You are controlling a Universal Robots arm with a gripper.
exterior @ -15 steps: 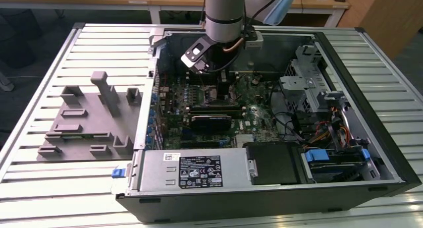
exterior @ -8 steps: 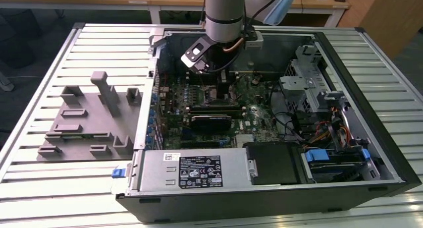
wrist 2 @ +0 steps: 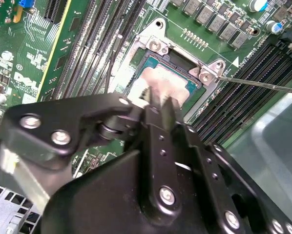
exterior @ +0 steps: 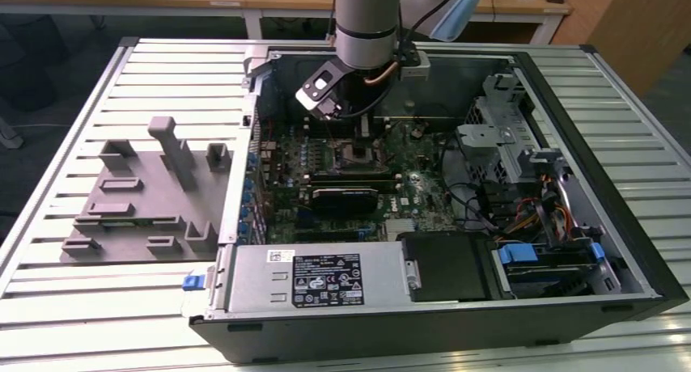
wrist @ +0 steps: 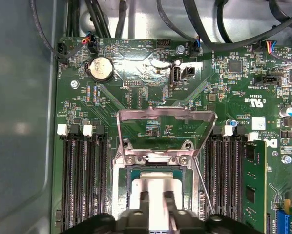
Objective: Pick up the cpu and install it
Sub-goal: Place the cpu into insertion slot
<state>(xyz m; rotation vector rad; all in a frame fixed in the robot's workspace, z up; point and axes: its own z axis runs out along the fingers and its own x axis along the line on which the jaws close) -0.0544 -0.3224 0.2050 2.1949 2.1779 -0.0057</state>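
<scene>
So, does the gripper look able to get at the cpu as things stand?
Probably yes: in the first wrist view the gripper is right over the cpu, and the socket's metal frame stands swung open.

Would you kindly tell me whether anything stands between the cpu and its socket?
Nothing visible does. In the first wrist view the load plate is swung open, clear of the socket, and the cpu sits in the opening right under the gripper.

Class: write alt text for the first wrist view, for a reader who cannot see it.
The gripper is right over the silvery cpu at the open socket of a green motherboard. The metal load plate stands raised, with dark memory slots on both sides.
</scene>
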